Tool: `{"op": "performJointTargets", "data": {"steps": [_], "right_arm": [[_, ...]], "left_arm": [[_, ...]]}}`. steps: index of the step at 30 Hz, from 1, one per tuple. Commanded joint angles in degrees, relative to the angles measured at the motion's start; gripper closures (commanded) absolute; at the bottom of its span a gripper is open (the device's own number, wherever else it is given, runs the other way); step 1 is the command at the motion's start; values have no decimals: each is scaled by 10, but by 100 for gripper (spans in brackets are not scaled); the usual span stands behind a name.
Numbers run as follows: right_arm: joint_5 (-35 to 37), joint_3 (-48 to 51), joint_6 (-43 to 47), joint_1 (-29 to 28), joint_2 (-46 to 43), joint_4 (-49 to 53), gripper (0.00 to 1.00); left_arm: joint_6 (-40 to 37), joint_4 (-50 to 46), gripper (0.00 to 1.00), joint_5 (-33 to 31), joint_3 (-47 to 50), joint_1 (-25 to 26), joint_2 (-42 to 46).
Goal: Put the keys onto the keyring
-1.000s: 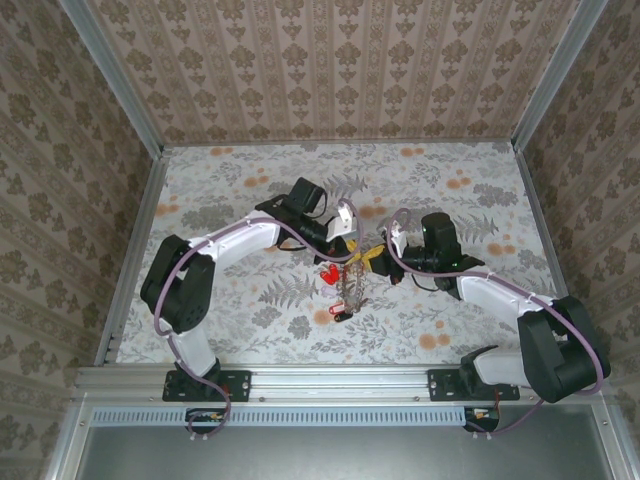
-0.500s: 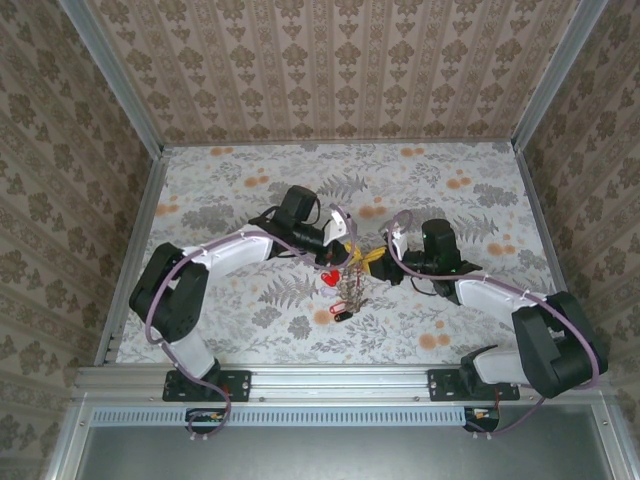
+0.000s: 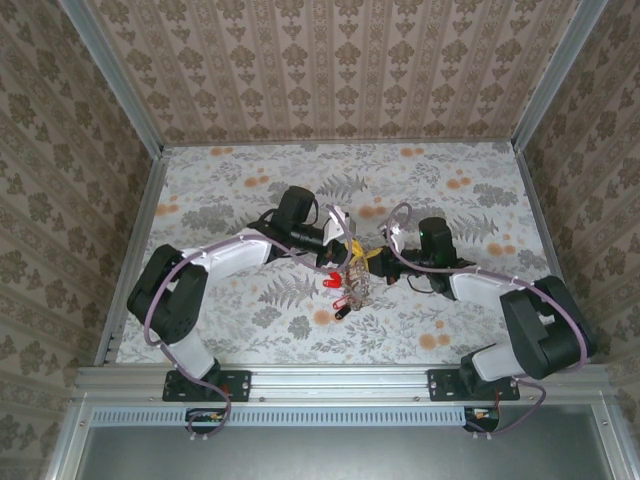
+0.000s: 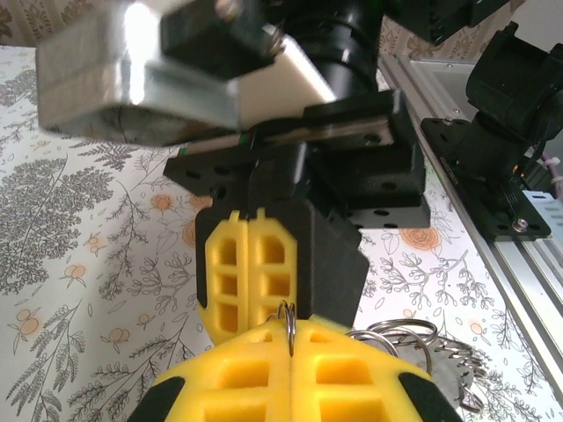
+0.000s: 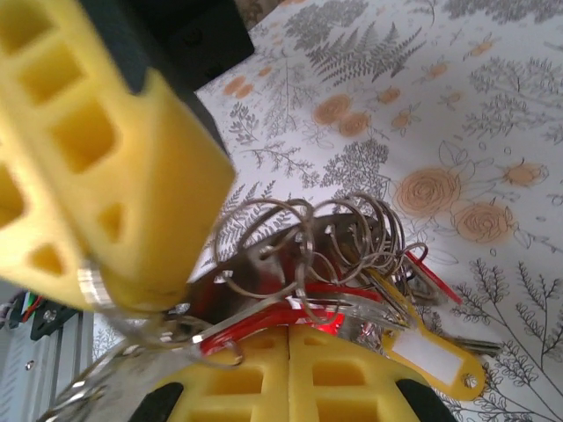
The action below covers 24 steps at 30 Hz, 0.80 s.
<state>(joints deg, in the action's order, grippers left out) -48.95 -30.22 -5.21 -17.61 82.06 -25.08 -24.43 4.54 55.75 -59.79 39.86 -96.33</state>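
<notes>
The two grippers are brought tip to tip over the middle of the floral desk point(image 3: 230, 190), seen from above and well clear of its metal-framed edges. The left gripper point(image 3: 347, 250) is pressed shut, and in its own wrist view point(image 4: 290, 338) a thin edge of the keyring point(image 4: 287, 316) is seen pinched in the seam between its yellow fingers. The same silver band point(image 5: 88, 283) is seen at the tip of that gripper from the right wrist. The right gripper point(image 3: 372, 258) is also pressed together point(image 5: 290, 338); a red key head is seen right at its fingertips, but whether it is actually pinched cannot be told. The keys point(image 3: 350, 287) are bunched just below and between the two grippers. Up close they are tangled with several small wire rings point(image 5: 339, 229), with a yellow-tagged key point(image 5: 431, 356) lying at the bunch's outer edge.
</notes>
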Motion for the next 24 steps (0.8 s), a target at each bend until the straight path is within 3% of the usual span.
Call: {"op": "performJointTargets", "data": {"steps": [1,3,10,14,24], "right_arm": [[-30,-19,-19,8,9,8,100],[-6,-3,-17,11,-15,2,97],[57,15,42,21,-111,81,74],[66,31,42,24,-146,66,70],[-44,-3,95,25,-120,69,64]], "left_arm": [[9,43,100,19,8,6,32],[6,44,100,4,12,6,39],[-1,37,100,-14,23,4,53],[-3,33,100,-12,23,3,58],[-8,20,100,19,11,4,54]]}}
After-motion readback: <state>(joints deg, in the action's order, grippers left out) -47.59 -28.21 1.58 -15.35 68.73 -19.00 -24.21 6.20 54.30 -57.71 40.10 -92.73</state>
